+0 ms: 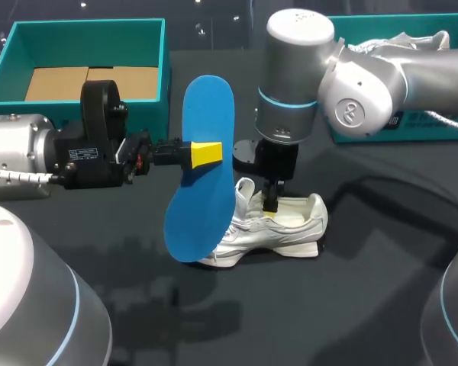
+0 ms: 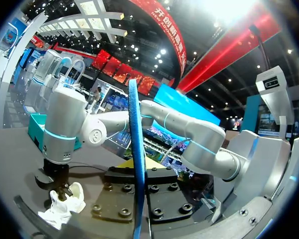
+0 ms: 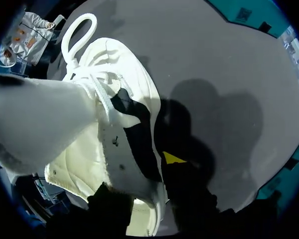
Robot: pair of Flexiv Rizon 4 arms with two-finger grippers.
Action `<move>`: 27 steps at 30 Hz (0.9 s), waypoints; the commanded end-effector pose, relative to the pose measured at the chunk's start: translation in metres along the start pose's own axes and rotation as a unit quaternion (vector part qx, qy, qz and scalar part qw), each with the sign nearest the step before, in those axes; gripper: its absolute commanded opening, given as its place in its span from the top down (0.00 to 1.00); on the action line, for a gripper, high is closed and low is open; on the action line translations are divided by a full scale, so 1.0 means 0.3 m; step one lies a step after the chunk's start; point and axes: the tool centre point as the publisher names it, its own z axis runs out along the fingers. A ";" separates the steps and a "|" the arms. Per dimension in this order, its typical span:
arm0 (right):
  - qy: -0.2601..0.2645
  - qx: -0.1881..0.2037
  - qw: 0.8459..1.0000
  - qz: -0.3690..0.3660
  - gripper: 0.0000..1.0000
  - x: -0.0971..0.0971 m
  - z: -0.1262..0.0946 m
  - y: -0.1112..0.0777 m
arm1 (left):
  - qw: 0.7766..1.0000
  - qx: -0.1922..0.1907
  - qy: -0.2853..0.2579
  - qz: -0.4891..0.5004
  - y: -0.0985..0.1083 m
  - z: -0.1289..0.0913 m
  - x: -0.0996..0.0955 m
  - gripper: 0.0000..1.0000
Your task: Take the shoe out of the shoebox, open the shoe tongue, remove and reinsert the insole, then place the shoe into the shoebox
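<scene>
Left pincer grips the insole upright above the desk. Right pincer is closing on the white shoe by its collar.

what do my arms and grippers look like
Both are rounded silver-grey tubes with light-blue rings at joints. The right arm carries a round logo on a cap; the left arm ends in a black block with a white label. Black left gripper and right gripper, yellow tips.

The shoe has a glossy, silvery-white, leather-like upper. Beside it the blue insole looks smooth and matt. Under it the worktop is dark and matt; behind it the shoebox looks like cardboard.
</scene>
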 end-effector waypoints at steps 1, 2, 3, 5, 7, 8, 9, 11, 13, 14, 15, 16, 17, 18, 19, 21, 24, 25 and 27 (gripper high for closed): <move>-0.006 -0.001 1.000 0.003 1.00 0.018 -0.009 -0.011 | 1.000 0.002 -0.001 0.000 0.003 0.005 0.001 1.00; -0.007 -0.002 1.000 0.005 1.00 0.023 -0.015 -0.013 | 1.000 0.002 -0.001 0.000 0.003 0.005 0.001 1.00; -0.009 -0.003 1.000 0.006 1.00 0.028 -0.022 -0.015 | 1.000 0.002 -0.001 0.000 0.003 0.005 0.001 1.00; -0.012 -0.003 1.000 0.011 1.00 0.039 -0.037 -0.017 | 1.000 0.002 -0.001 0.000 0.003 0.005 0.001 1.00; -0.015 -0.003 1.000 0.016 1.00 0.053 -0.055 -0.018 | 1.000 0.002 -0.001 0.000 0.003 0.005 0.001 1.00; -0.017 -0.004 1.000 0.020 1.00 0.060 -0.063 -0.019 | 1.000 0.002 -0.001 0.000 0.003 0.005 0.001 1.00; -0.018 -0.006 1.000 0.023 1.00 0.066 -0.071 -0.021 | 1.000 0.002 -0.001 0.000 0.003 0.005 0.001 1.00; -0.019 -0.010 0.999 0.039 1.00 0.082 -0.087 -0.023 | 1.000 0.002 -0.001 0.000 0.003 0.005 0.001 1.00; -0.018 -0.013 0.998 0.059 1.00 0.097 -0.100 -0.024 | 1.000 0.002 -0.001 0.000 0.003 0.005 0.001 1.00; -0.016 -0.016 0.997 0.074 1.00 0.104 -0.105 -0.025 | 1.000 0.002 -0.001 0.000 0.003 0.005 0.001 1.00; -0.015 -0.020 0.996 0.090 1.00 0.113 -0.111 -0.027 | 1.000 0.002 -0.001 0.000 0.003 0.005 0.001 1.00; -0.017 -0.024 0.994 0.107 1.00 0.124 -0.117 -0.029 | 1.000 0.002 -0.001 0.000 0.003 0.005 0.001 1.00; -0.017 -0.030 0.991 0.127 1.00 0.134 -0.121 -0.030 | 1.000 0.002 -0.001 0.000 0.003 0.005 0.001 1.00; -0.018 -0.040 0.988 0.150 1.00 0.146 -0.126 -0.032 | 1.000 0.002 -0.001 0.000 0.003 0.005 0.001 1.00; -0.021 -0.050 0.985 0.166 1.00 0.158 -0.129 -0.034 | 1.000 0.002 -0.001 0.000 0.003 0.005 0.001 1.00; -0.027 -0.067 0.974 0.215 1.00 0.185 -0.133 -0.034 | 1.000 0.002 -0.001 0.000 0.003 0.005 0.001 1.00; -0.040 -0.101 0.955 0.275 1.00 0.224 -0.137 -0.024 | 1.000 0.002 -0.001 0.000 0.003 0.005 0.001 1.00; -0.041 -0.115 0.947 0.297 1.00 0.237 -0.139 -0.017 | 1.000 0.002 -0.001 0.000 0.003 0.005 0.001 1.00; -0.060 -0.121 0.930 0.343 1.00 0.270 -0.153 0.009 | 1.000 0.002 -0.001 0.000 0.003 0.005 0.001 1.00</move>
